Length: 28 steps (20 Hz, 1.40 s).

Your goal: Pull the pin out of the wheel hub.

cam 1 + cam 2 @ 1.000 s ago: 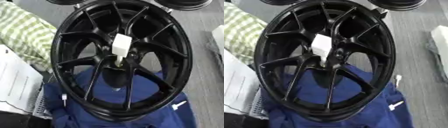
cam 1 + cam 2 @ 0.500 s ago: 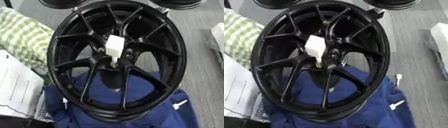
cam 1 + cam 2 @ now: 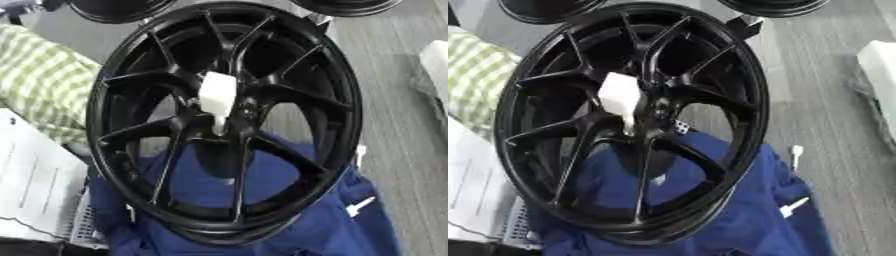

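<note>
Compared with one second ago, the whole picture has slid a little toward 9 o'clock and turned slightly; I take this as my head camera tilting, not as the things moving. The pin sits in the hub as it did before.

The black wheel hub [image 3: 229, 120] stands in the middle of my view, leaning on a blue cloth [image 3: 262, 215] that lies under its lower rim. The white pin [image 3: 217, 97] is at the very centre, where the spokes meet. Its blocky head is toward 12 o'clock and its thin stem points toward 6 o'clock, going down into the centre bore. So the long axis runs about from 12 to 6, with the head tipped out toward me.

Only part of one of my hands shows, at the top left edge of the view, so I cannot tell how the fingers are set, wide or narrow. Nothing holds the pin now.

I judge that the pull must follow this axis, toward 12 o'clock and out from the face of the wheel, with the fingers closing on the white head from its two sides. Which arm is nearer I cannot say. At 9 o'clock lie a green checked cloth [image 3: 44, 85] and white papers [image 3: 35, 195], so the approach from 3 o'clock looks more free to me.
</note>
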Tool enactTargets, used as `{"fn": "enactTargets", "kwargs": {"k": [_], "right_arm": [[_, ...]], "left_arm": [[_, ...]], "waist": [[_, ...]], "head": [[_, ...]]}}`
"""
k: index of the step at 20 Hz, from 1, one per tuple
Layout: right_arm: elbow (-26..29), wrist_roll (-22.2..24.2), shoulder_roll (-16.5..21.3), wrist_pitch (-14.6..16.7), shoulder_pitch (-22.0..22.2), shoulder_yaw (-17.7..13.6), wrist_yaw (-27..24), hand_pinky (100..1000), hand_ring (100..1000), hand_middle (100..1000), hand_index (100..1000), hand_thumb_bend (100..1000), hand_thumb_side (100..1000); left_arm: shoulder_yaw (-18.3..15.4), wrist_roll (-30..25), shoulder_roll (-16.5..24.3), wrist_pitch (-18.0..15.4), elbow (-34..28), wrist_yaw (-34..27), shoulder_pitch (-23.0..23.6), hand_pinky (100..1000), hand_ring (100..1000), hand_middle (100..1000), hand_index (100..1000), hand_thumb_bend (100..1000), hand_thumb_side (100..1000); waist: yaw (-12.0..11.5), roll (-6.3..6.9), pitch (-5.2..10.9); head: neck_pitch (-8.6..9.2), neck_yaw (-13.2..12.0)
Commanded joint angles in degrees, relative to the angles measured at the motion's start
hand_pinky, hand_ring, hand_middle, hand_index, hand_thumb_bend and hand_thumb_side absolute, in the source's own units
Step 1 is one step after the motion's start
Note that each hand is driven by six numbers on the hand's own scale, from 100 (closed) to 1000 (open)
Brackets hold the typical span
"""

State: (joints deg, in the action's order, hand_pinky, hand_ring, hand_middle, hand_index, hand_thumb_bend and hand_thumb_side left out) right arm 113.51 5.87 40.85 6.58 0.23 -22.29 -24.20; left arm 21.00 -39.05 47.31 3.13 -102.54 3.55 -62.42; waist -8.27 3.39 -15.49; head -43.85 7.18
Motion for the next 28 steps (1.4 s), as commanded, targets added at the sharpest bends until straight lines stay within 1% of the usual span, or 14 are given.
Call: {"fn": "enactTargets", "kwargs": {"k": [1, 5, 6, 7, 11, 13, 16, 20, 23, 24, 25, 28], "right_arm": [[1.1, -0.4, 0.7, -0.4, 0.2, -1.0, 0.7, 1000, 815, 568, 742, 100, 539], [1.1, -0.4, 0.4, -0.6, 0.5, -1.0, 0.8, 1000, 813, 567, 741, 100, 542], [1.1, -0.2, 0.3, -0.7, 0.5, -0.9, 0.8, 1000, 813, 566, 740, 100, 520], [1.1, -0.1, 0.1, -0.9, 0.6, -0.9, 0.8, 1000, 813, 566, 740, 100, 544], [1.1, 0.2, -0.9, -2.0, 0.4, -0.8, 0.7, 1000, 810, 562, 739, 100, 550], [1.1, 0.2, -1.3, -2.4, 0.3, -0.7, 0.9, 1000, 810, 561, 738, 100, 552], [1.1, 0.4, -2.0, -3.0, 0.4, -0.6, 1.3, 1000, 807, 558, 736, 100, 558], [1.0, 0.6, -2.6, -3.6, 0.4, -0.3, 1.8, 1000, 804, 555, 734, 100, 562], [0.8, 0.8, -2.9, -3.9, 0.4, -0.2, 2.3, 1000, 803, 553, 734, 100, 565], [0.7, 0.9, -3.1, -4.0, 0.4, -0.1, 2.4, 1000, 803, 553, 734, 100, 552], [0.7, 0.9, -3.2, -4.1, 0.4, -0.1, 2.6, 1000, 802, 552, 733, 100, 567], [0.5, 1.0, -3.5, -4.3, 0.3, 0.1, 2.9, 1000, 801, 551, 733, 100, 570]], "left_arm": [[2.9, -5.7, -2.6, -1.0, 4.3, 1.4, -4.8, 818, 747, 715, 851, 408, 531], [6.0, -9.7, -7.2, -2.2, 9.2, 2.4, -9.6, 819, 749, 718, 858, 421, 540], [6.7, -10.3, -8.2, -2.4, 10.1, 2.6, -10.5, 819, 749, 718, 858, 422, 540], [7.2, -10.7, -9.0, -2.4, 11.0, 2.7, -11.1, 819, 750, 719, 859, 424, 541], [9.3, -11.7, -11.1, -2.3, 12.0, 2.2, -12.6, 822, 754, 728, 867, 455, 537], [10.5, -10.9, -11.1, -1.7, 11.2, 1.9, -12.7, 822, 754, 730, 873, 470, 531], [12.4, -8.4, -10.3, -0.2, 8.5, 1.6, -12.7, 826, 765, 744, 875, 493, 494], [15.0, -6.3, -9.6, 3.5, 3.9, 0.7, -13.1, 831, 775, 754, 882, 513, 482], [15.7, -5.6, -9.1, 6.4, 0.5, -0.2, -13.1, 832, 775, 754, 876, 533, 488], [15.8, -5.5, -8.8, 7.4, -0.6, -0.5, -13.0, 836, 780, 760, 877, 568, 464], [15.9, -5.4, -8.7, 8.2, -1.6, -0.6, -12.9, 838, 783, 763, 877, 549, 486], [16.2, -5.8, -8.4, 10.0, -3.4, -0.9, -12.5, 843, 786, 766, 879, 556, 488]], "waist": [[0.1, -0.27, 1.59], [0.3, -0.41, 1.96], [0.4, -0.42, 2.01], [0.4, -0.43, 2.04], [0.5, -0.37, 1.93], [0.5, -0.3, 1.81], [0.4, -0.11, 1.59], [0.3, 0.01, 1.43], [0.3, -0.01, 1.34], [0.2, -0.02, 1.29], [0.2, -0.03, 1.24], [0.2, -0.07, 1.09]], "head": [[-0.26, 0.2], [-0.26, 0.1], [-0.26, 0.0], [-0.26, -0.1], [-0.26, -0.2], [-0.26, -0.1], [-0.26, 0.3], [-0.24, 0.4], [0.03, 0.3], [0.13, 0.3], [0.19, 0.3], [0.19, 0.2]]}}
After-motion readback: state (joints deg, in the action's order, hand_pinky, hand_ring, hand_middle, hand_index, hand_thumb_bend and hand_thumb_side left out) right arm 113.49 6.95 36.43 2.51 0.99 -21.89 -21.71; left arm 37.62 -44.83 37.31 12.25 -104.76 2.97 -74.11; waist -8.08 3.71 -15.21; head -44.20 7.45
